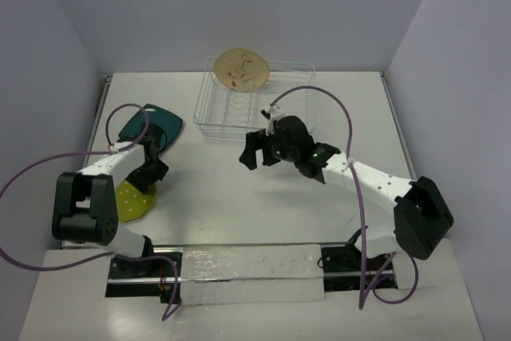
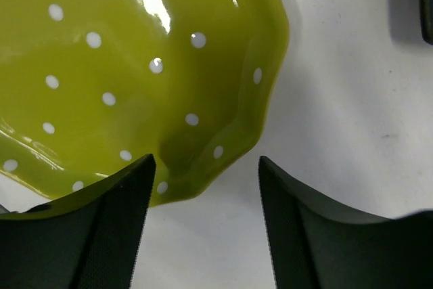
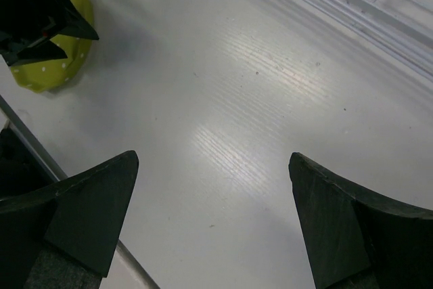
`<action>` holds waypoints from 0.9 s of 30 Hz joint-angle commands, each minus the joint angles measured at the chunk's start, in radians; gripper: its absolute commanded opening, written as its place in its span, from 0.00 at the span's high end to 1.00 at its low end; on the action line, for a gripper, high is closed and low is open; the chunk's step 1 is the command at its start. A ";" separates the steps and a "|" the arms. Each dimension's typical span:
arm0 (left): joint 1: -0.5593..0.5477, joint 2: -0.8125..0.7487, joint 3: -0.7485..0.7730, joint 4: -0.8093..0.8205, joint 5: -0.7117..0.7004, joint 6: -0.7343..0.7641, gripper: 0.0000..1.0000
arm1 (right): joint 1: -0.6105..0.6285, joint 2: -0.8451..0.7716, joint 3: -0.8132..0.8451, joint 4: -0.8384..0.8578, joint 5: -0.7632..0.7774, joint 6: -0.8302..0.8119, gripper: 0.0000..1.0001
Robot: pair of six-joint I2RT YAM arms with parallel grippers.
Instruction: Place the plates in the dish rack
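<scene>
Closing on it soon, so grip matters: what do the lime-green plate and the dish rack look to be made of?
Lime-green plate: likely glazed ceramic, possibly melamine; glossy, with sharp light glints and a smooth wavy rim. Dish rack: thin wire, seemingly metal, silvery or white-coated; finish too small to tell.

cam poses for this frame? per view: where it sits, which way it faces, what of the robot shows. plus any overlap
Top external: above and behind the bases, looking down over the table; both arms, left gripper and right gripper show; dish rack holding the beige plate at the far side.
Left wrist: on the left arm, looking down past its own fingers at the lime-green plate rim.
Right wrist: on the right arm, looking down across bare table toward the left arm; own fingers at the bottom, rack wires top right.
Shared: all three show the lime-green plate.
</scene>
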 commanded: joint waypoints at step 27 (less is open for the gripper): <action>-0.300 -0.103 0.114 0.060 0.028 -0.079 1.00 | 0.122 0.100 -0.137 0.428 -0.083 0.088 0.00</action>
